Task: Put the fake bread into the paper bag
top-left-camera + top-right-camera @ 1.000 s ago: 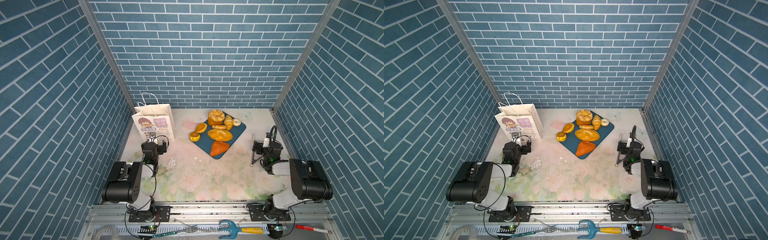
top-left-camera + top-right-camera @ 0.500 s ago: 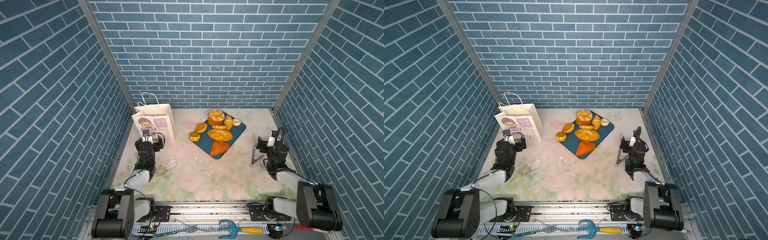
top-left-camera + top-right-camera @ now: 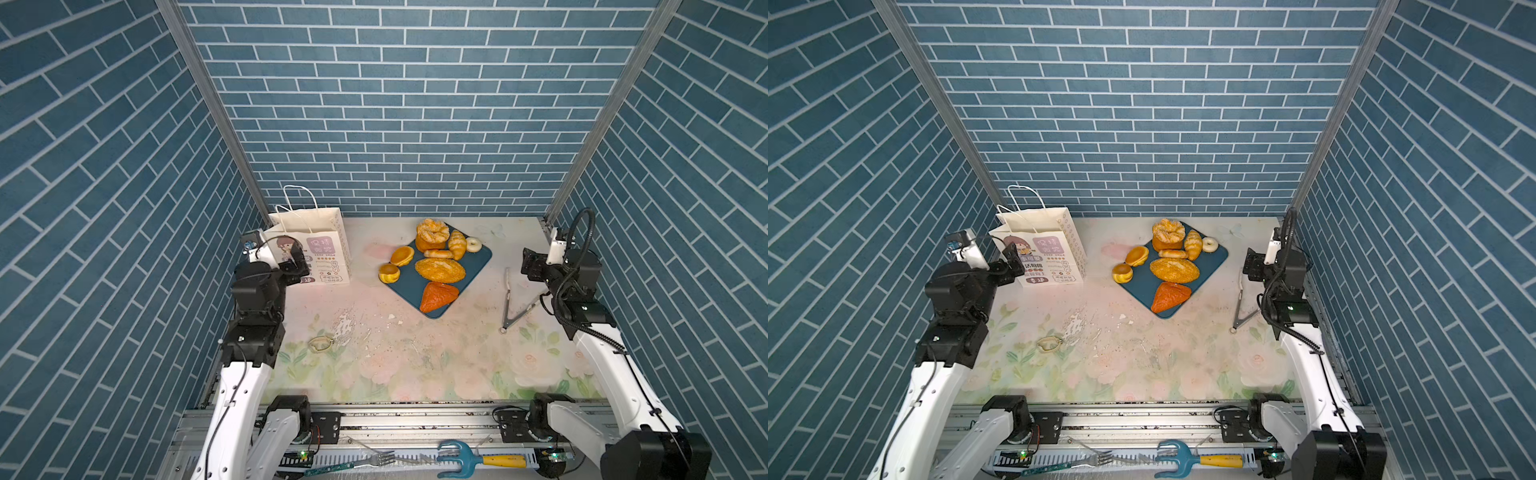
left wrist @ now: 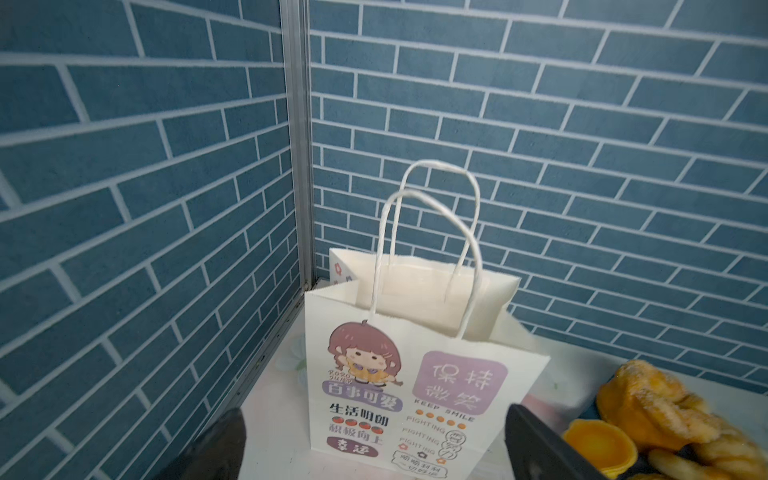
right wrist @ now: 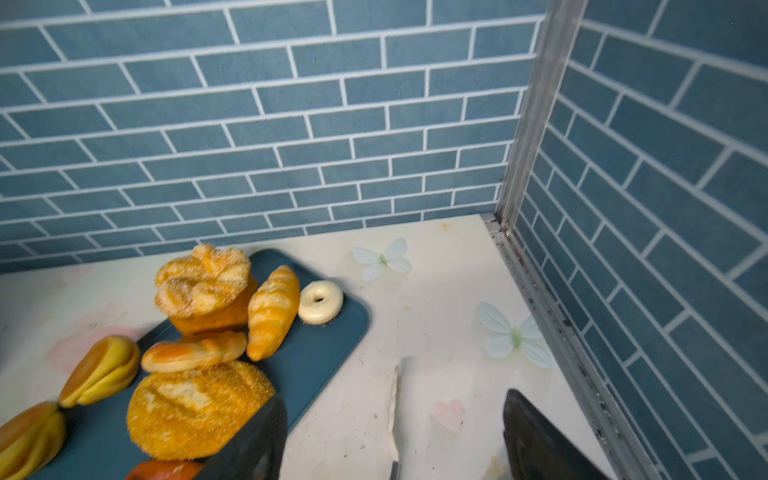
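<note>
Fake bread [image 3: 439, 269] lies gathered on a dark teal tray [image 3: 475, 261] toward the back of the desk [image 3: 415, 361], all of it outside the paper bag [image 3: 322, 245]. Running from the back of the tray to the front I can make out a sugar-dusted tall cake [image 3: 432, 233], then a croissant [image 3: 456, 244] with a tiny white ring [image 3: 473, 244] beside it. Next come a small roll [image 3: 438, 253], an oval loaf [image 3: 446, 271] and an orange triangle [image 3: 437, 296] at the near corner. Two round buns [image 3: 402, 255] sit at the tray's left edge; whether they rest on it or just off it I cannot tell.

The paper bag stands upright in the back left corner, mouth open, cord handles raised, its cartoon girl facing the front, well apart from the tray. The left hand [image 3: 299, 262] hovers high above the desk, well back from that printed face. In the left wrist view its two dark fingers [image 4: 216, 444] stand wide apart with nothing gripped between them.

The right hand [image 3: 530, 266] is high above the right side of the desk, with a pair of metal tongs [image 3: 508, 299] lying splayed on the desk below. Its fingers [image 5: 257, 440] are apart and hold nothing. In the right wrist view one arm of the tongs runs along the desk between them, well below the fingers.

A small loop [image 3: 320, 344] like a rubber band lies on the desk toward the front left.
</note>
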Controlling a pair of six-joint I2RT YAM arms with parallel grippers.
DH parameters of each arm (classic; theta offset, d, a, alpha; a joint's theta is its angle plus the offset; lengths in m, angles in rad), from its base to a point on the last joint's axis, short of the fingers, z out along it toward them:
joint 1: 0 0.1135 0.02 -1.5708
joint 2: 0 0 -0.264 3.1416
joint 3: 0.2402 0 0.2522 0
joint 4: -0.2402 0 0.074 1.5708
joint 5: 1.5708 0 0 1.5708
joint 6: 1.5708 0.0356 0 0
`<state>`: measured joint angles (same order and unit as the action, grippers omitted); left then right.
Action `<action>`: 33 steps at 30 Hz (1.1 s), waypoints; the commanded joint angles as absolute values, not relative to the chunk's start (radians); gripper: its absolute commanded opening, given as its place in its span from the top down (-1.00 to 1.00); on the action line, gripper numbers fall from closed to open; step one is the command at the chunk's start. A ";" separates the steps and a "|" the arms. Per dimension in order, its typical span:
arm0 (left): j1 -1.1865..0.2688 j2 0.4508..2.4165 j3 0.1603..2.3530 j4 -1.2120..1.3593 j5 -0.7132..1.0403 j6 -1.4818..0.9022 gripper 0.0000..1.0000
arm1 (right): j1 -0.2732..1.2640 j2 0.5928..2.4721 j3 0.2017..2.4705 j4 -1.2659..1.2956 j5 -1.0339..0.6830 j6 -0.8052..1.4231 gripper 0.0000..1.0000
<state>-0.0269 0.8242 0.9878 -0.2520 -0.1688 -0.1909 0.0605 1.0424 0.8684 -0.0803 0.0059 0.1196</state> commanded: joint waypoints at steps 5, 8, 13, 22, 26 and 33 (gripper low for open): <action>-0.032 1.054 1.343 -0.655 -0.088 -0.384 -0.91 | 0.206 1.266 1.147 -0.378 -0.124 0.077 -0.53; -0.032 1.139 1.447 -0.722 -0.075 -0.437 -0.91 | 0.239 1.332 1.215 -0.400 -0.156 0.073 -0.52; -0.034 1.265 1.576 -0.769 -0.097 -0.483 -0.87 | 0.283 1.403 1.298 -0.407 -0.200 0.091 -0.51; -0.035 1.452 1.713 -0.794 -0.153 -0.510 -0.52 | 0.353 1.512 1.436 -0.449 -0.264 0.103 -0.38; -0.035 1.529 1.798 -0.826 -0.167 -0.499 -0.18 | 0.390 1.530 1.470 -0.467 -0.276 0.104 -0.31; -0.034 1.603 1.891 -0.866 -0.130 -0.478 0.43 | 0.440 1.584 1.575 -0.545 -0.317 0.094 -0.26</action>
